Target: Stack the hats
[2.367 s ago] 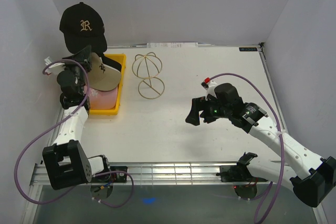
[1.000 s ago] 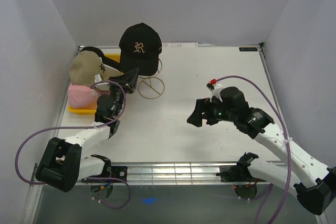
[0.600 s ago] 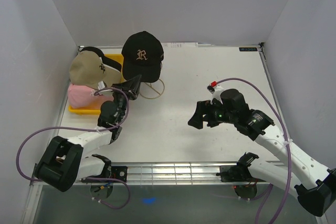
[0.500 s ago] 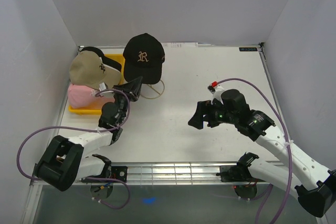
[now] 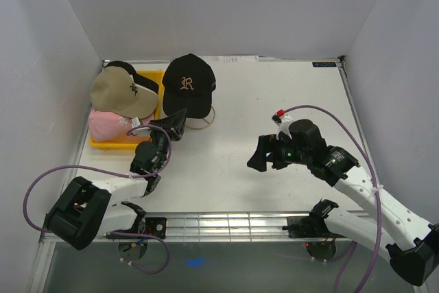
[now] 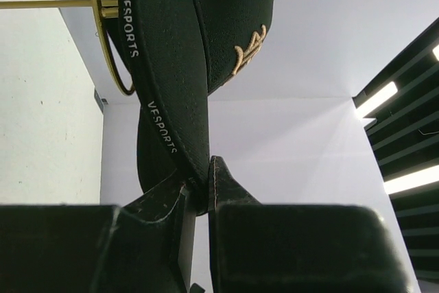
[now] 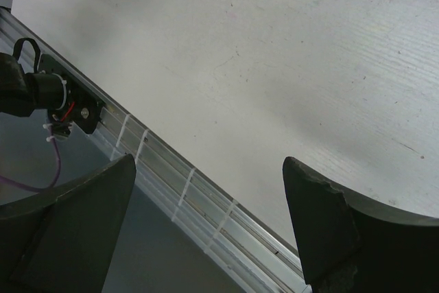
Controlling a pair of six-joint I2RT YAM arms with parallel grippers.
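A black hat with a gold "R" (image 5: 188, 86) sits over the gold wire stand (image 5: 204, 122), hiding most of it. My left gripper (image 5: 174, 122) is shut on the near edge of its brim. In the left wrist view the brim (image 6: 171, 94) runs down between my fingers, which meet at the left gripper (image 6: 200, 184), and the stand's wire (image 6: 101, 39) shows beside it. A tan hat (image 5: 122, 94) lies on a pink hat (image 5: 110, 124) in the yellow tray (image 5: 104, 145). My right gripper (image 5: 264, 154) hangs open and holds nothing.
The right wrist view has the right gripper (image 7: 209, 169), bare white table (image 7: 274, 46) and the metal front rail (image 7: 171, 183) under it. Grey walls close in the left, back and right sides.
My left arm has carried the black hat from above the tray rightwards and lowered it onto the wire stand. The right arm has shifted only slightly.
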